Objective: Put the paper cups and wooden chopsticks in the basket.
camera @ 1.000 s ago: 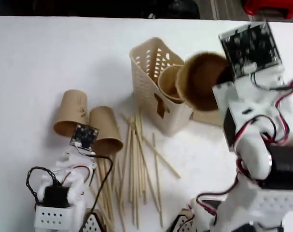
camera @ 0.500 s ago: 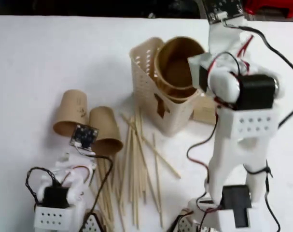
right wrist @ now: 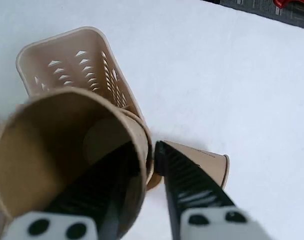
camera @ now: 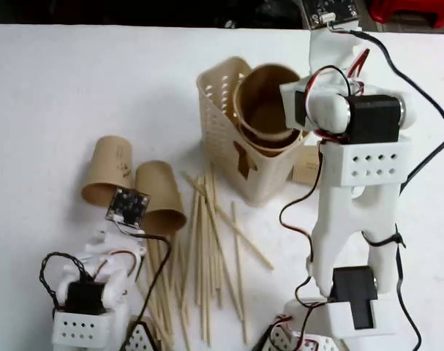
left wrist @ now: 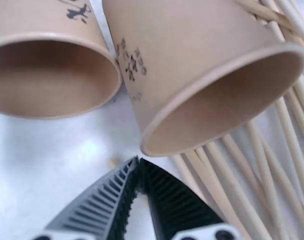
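While right end effector (right wrist: 147,151) pinches cup (right wrist: 56,135) rim at basket (right wrist: 66,55); left end effector (left wrist: 139,162) closed, just short of lying cups (left wrist: 202,65)

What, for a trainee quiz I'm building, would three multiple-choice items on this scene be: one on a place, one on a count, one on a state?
1. Where is the paper cup that the right gripper holds?
A. In the mouth of the basket, nested on another cup.
B. Upside down behind the basket.
C. Lying in front of the basket.

2. How many lying cups are just ahead of the left gripper?
A. One.
B. Two.
C. Four.

3. How is the left gripper?
A. Wide open.
B. Shut on a cup's rim.
C. Shut, holding nothing.

Answers:
1 A, the high view shows it nested there.
2 B, two open mouths face the left wrist camera.
3 C, its fingertips meet with nothing between.
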Robot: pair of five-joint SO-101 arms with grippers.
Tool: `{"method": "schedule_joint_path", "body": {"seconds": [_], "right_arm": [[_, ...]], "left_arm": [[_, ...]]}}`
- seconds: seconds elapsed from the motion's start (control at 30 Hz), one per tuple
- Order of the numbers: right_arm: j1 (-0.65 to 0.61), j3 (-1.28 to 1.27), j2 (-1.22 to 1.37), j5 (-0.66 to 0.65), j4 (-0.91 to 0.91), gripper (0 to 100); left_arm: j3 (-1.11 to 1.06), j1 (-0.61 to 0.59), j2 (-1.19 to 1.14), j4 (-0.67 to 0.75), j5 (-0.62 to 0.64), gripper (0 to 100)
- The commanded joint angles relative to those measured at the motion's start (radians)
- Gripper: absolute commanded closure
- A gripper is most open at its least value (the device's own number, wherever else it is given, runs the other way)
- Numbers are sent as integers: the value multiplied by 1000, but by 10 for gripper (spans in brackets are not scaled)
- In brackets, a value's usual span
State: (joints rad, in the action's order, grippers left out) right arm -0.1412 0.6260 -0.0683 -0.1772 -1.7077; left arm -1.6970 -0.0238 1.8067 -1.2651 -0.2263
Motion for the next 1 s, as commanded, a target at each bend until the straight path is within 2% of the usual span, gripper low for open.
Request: {"method": "schedule_joint_path", "body": {"seconds": [0.0,0.17,0.33,0.47,0.77,0.97], "right_arm": [[19,5,-15,48,-5,830],[105,3,-25,52,-10,823],[243,-6,-21,51,-10,822],[320,-140,-21,49,1,821],[346,-568,-21,49,257,821],[357,-744,-21,54,458,822]], "left_arm": [[5,-7,10,11,-5,976],[5,-7,10,11,-5,976],[5,-7,10,11,-5,976],[5,-7,10,11,-5,976],[5,-7,10,11,-5,976],[5,-7,10,11,-5,976]]}}
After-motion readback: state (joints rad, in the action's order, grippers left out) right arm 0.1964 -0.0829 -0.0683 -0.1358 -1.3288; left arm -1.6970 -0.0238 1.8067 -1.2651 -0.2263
